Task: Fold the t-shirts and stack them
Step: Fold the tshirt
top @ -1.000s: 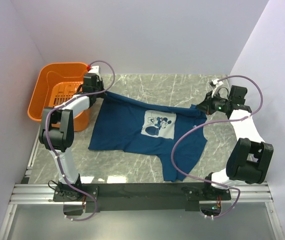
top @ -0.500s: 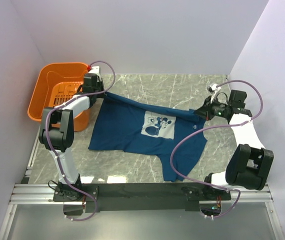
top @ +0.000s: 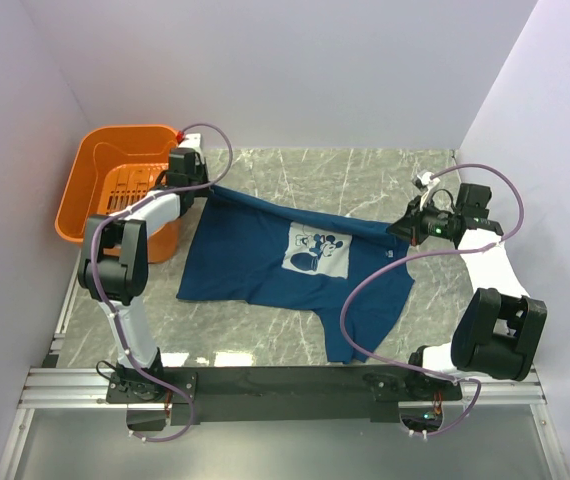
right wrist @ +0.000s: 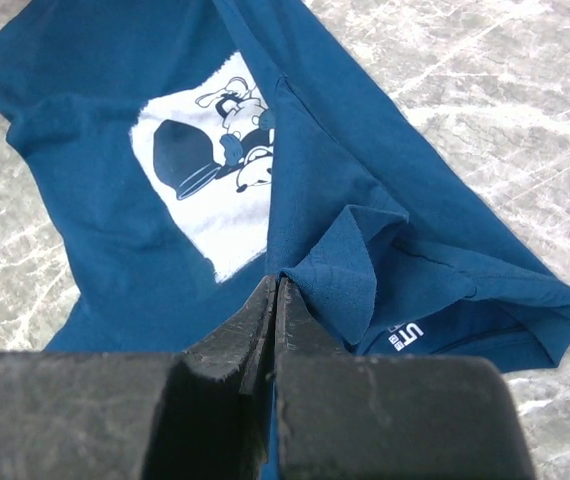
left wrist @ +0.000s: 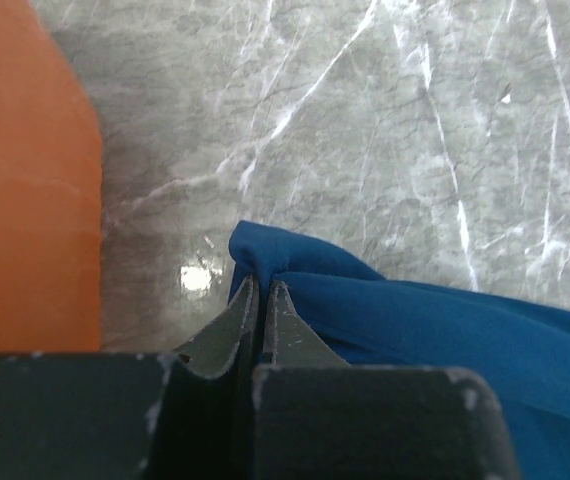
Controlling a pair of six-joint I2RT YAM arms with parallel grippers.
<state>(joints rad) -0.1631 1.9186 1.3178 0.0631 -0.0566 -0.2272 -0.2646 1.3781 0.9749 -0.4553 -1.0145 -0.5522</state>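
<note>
The left hand (left wrist: 262, 300) has its two fingers pressed together on a corner of the dark blue t-shirt (top: 265, 265). The cloth is bunched into a small peak right at the fingertips. That pinched corner sits over the grey marbled tabletop (top: 365, 175), close beside the wall of the orange basket (top: 80, 190), which stands at the far left of the tabletop.

The right hand (right wrist: 273, 290) is likewise clamped on the t-shirt, its fingers closed on a fold of cloth near the collar. A doubled-over flap lies just to the right of the fingertips, and a neck label (right wrist: 405, 338) with white lettering shows inside the collar opening beyond it.

Between the two hands, the far edge of the t-shirt runs as a fairly straight line across the tabletop, from beside the basket on the left to the right side. How far that edge is raised off the surface cannot be told. The t-shirt lies front up, with its white square cartoon-mouse print (top: 317, 248) roughly in the middle. From the held edge the cloth spreads toward the arms' bases and rests on the tabletop. Its left part lies broad and flat. Its right part narrows into a flap that reaches near the black rail (top: 285, 385) at the near edge. A purple cable (top: 365, 290) from the right arm loops over that flap.
</note>
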